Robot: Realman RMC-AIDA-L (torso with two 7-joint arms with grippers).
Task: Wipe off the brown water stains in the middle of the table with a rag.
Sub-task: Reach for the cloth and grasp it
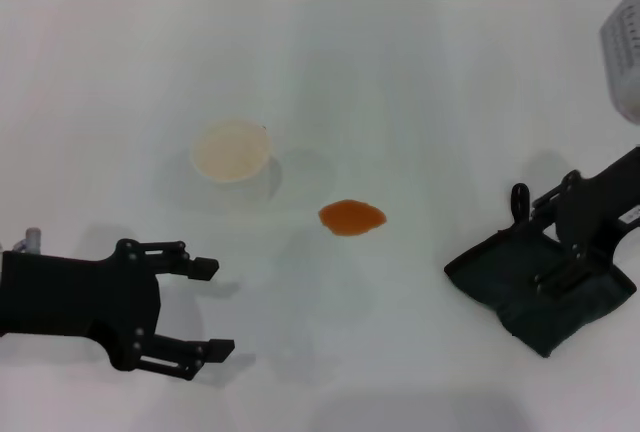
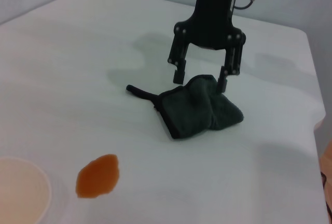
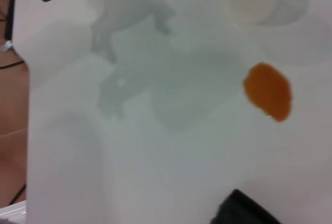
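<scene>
Your right gripper (image 2: 204, 77) hangs over the bunched rag (image 2: 199, 107), jaws spread, one fingertip seemingly touching it. The brown water stains (image 1: 351, 217) sit mid-table (image 1: 420, 82). Left gripper (image 1: 207, 309) hovers wide open.

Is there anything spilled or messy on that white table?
Yes. A small orange-brown puddle sits on the table near a paper cup. A dark rag lies crumpled at the right, under the right gripper, jaws open.

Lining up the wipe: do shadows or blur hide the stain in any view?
Head view: brown water stains sharp, clear of the arm shadows. Left wrist view: sharp too, right gripper open above the rag. Right wrist view: soft, but the blot shows beside grey shadows.
</scene>
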